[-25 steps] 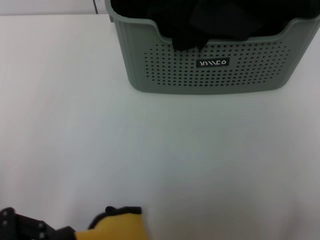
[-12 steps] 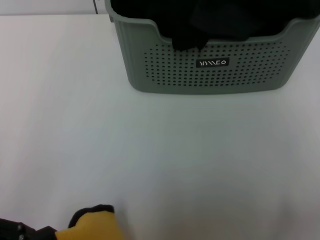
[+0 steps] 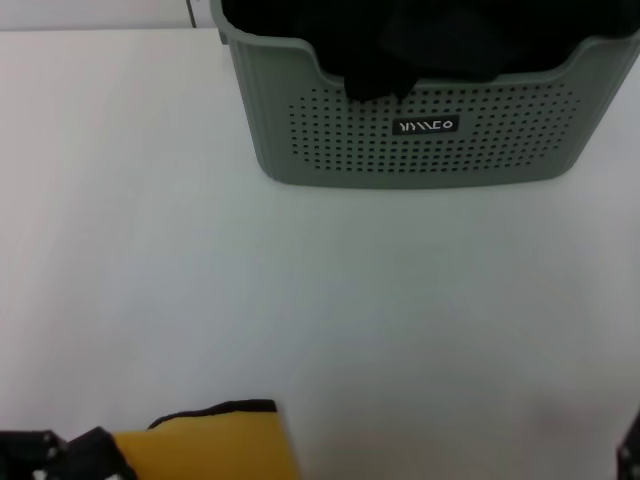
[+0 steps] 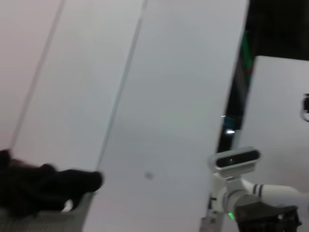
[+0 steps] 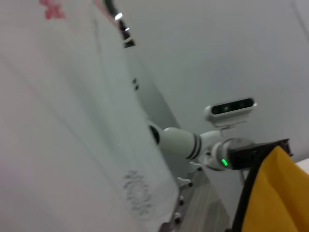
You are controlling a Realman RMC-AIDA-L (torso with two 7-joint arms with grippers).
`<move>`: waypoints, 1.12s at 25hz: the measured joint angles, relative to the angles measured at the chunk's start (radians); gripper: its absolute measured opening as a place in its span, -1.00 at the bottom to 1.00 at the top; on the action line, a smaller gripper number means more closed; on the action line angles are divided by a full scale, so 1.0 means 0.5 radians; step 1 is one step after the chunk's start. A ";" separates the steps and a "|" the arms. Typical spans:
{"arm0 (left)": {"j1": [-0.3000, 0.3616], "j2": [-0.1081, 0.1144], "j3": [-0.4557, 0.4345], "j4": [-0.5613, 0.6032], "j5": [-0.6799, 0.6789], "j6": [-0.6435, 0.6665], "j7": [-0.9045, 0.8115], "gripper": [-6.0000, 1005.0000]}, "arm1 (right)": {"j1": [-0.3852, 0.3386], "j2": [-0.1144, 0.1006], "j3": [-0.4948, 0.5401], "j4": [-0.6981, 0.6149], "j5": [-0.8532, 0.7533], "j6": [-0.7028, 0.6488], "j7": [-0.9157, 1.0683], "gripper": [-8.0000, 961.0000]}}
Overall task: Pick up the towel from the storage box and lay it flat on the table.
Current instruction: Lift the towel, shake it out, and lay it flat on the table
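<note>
The towel [image 3: 205, 445] shows its yellow side and black edging at the bottom left of the head view, held up in the air above the white table [image 3: 300, 290]. My left gripper [image 3: 75, 455] is a dark mass touching the towel's left side, shut on it. In the right wrist view the towel [image 5: 270, 193] hangs below that gripper [image 5: 258, 150]. The sage-green storage box [image 3: 420, 150] stands at the far side with dark cloth [image 3: 400, 50] inside. Only a dark sliver of my right gripper [image 3: 632, 450] shows at the bottom right edge.
Dark cloth [image 4: 43, 188] drapes over the box rim [image 4: 48, 220] in the left wrist view. The right arm [image 4: 256, 193] shows in that view, with white wall panels behind. Bare tabletop lies between the box and the towel.
The towel dipped lower and left, then came back right and now shows wider with a straight top edge. A sliver of my right gripper has appeared at the bottom right.
</note>
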 joint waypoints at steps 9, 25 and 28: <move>-0.521 -0.092 -0.370 -0.440 0.481 -0.111 -0.008 -0.95 | 0.054 0.077 0.605 0.273 -0.422 0.040 -0.003 -0.85; -1.323 -0.174 -0.363 -0.883 0.561 -1.306 -0.029 -0.95 | 0.036 0.095 0.757 0.541 -0.751 0.895 0.012 -0.83; -1.387 -0.175 -0.370 -0.894 0.549 -1.375 -0.029 -0.95 | 0.034 0.084 0.762 0.563 -0.774 1.030 0.049 -0.82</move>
